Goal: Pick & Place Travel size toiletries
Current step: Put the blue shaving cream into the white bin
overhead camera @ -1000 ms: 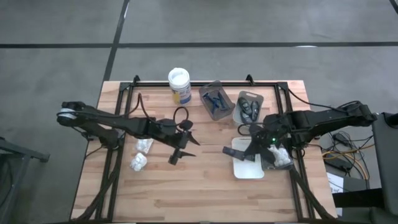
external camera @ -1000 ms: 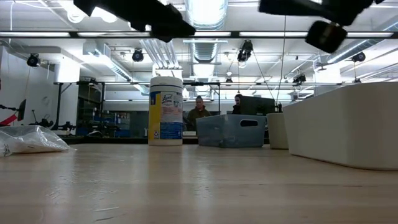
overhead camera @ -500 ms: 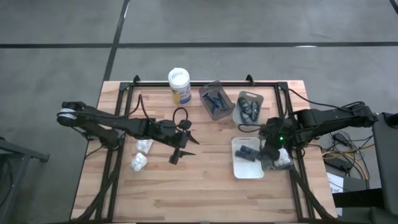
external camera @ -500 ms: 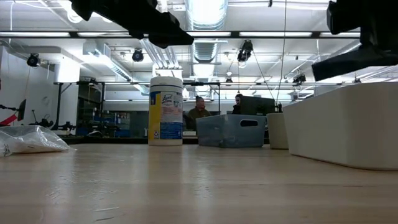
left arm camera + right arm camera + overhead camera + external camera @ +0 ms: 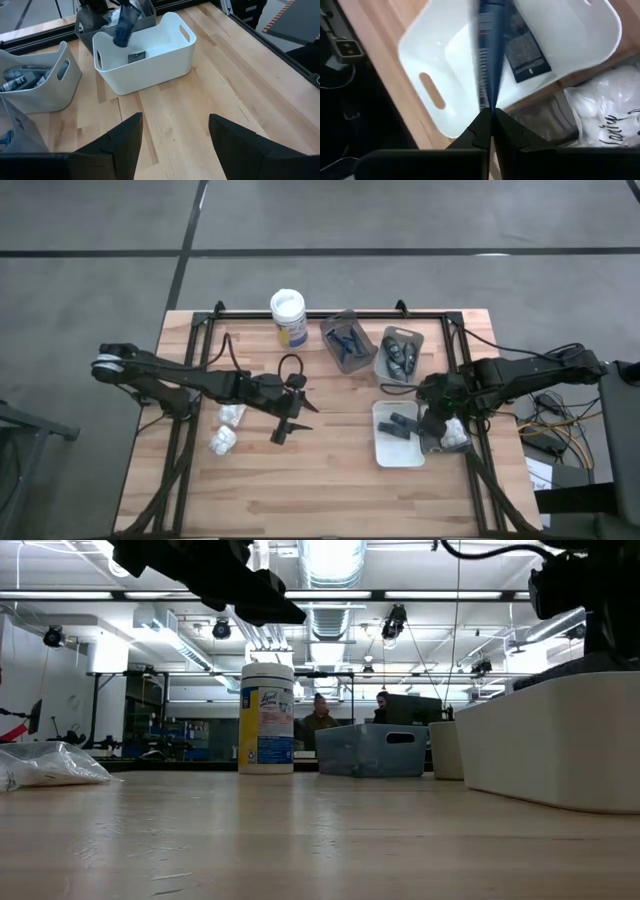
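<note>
Holding black tube [image 5: 487,60] pinched above white tray [image 5: 385,448], right gripper [image 5: 489,116]; left gripper [image 5: 172,132] spread, empty, over wooden table [image 5: 330,490]

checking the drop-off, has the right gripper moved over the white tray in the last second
Yes. In the high view the right gripper has shifted from above the white tray toward its right edge, beside the white packets, shut on a dark tube.

Grey floor [image 5: 420,215], strip-lit ceiling [image 5: 330,595], exposed ducts [image 5: 250,625]
</note>
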Controlling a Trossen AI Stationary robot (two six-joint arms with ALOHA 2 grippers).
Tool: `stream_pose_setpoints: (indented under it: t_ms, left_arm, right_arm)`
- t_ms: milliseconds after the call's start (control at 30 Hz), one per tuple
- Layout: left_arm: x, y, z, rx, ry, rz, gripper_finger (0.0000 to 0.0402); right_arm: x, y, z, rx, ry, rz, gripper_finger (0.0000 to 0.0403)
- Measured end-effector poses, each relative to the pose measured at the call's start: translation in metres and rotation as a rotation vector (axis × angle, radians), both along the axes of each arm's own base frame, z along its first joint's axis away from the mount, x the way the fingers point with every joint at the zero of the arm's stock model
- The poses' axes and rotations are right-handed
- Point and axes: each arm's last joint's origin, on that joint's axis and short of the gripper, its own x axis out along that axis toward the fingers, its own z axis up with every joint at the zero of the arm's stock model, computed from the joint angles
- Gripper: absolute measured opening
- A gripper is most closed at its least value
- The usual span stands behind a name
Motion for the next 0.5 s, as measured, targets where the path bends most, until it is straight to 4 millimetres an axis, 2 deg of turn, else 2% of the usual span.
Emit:
stream_pose_setpoints:
  t_ms: [167,500]
  left_arm:
    - [0.0,0.0,0.0,-0.014,0.006,0.007,0.0232]
    - [-0.003,0.0,-0.005,-0.038,0.066,0.024,0.0232]
  right_arm:
    - [0.003,0.0,-0.012,-0.009,0.059,0.0,0.0008]
    - [0.016,0.002,-0.021,-0.02,0.086,0.01,0.0009]
